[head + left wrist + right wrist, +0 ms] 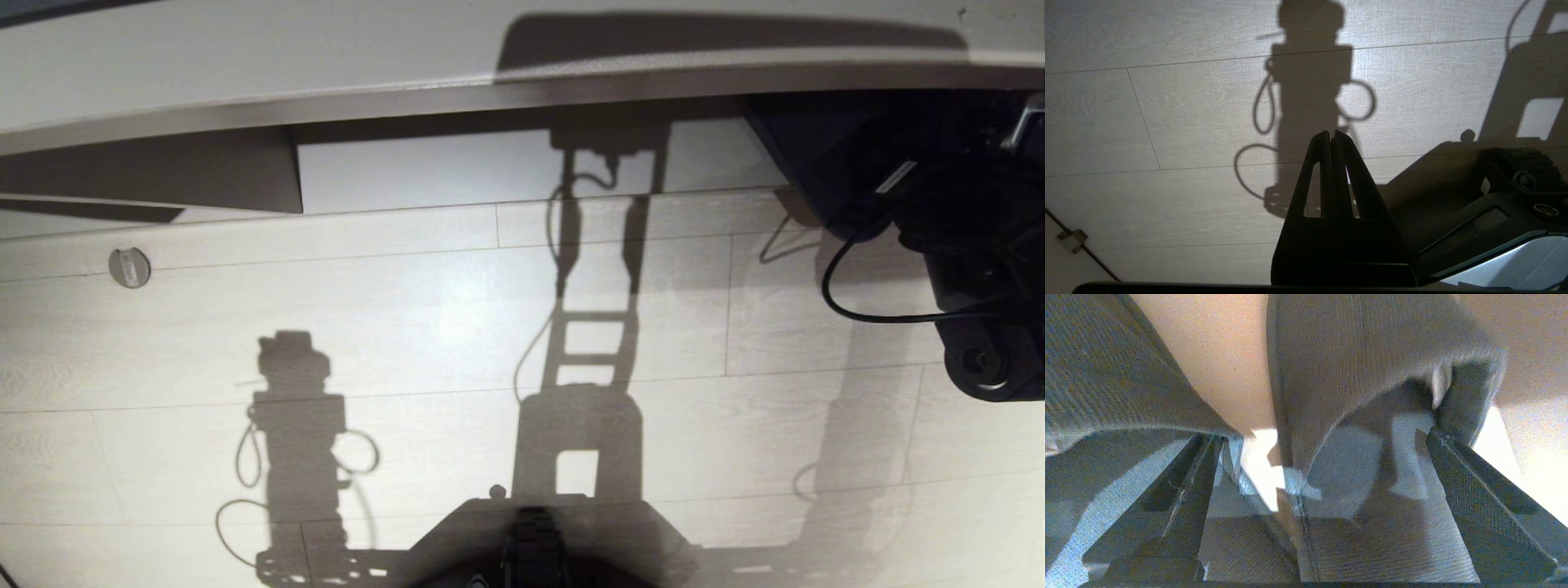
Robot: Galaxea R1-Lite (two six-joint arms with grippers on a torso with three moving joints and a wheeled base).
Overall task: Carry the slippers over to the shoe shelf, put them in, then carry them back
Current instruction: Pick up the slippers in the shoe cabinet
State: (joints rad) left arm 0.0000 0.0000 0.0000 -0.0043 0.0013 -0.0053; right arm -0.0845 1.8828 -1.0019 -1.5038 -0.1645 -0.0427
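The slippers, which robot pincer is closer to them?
The right one. The right pincer is open with the slippers right at its fingers. The left pincer hangs shut over bare floor, no slippers near.

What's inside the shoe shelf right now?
Right wrist view: both slippers, with the open right hand spanning them. In the head view, the arm blocks the shoe shelf interior.

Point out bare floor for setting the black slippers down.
Free: pale wood-plank floor between round metal floor plate, pale grey-beige shoe shelf and black robot base. Crowded: far right, around the right arm and black cable.
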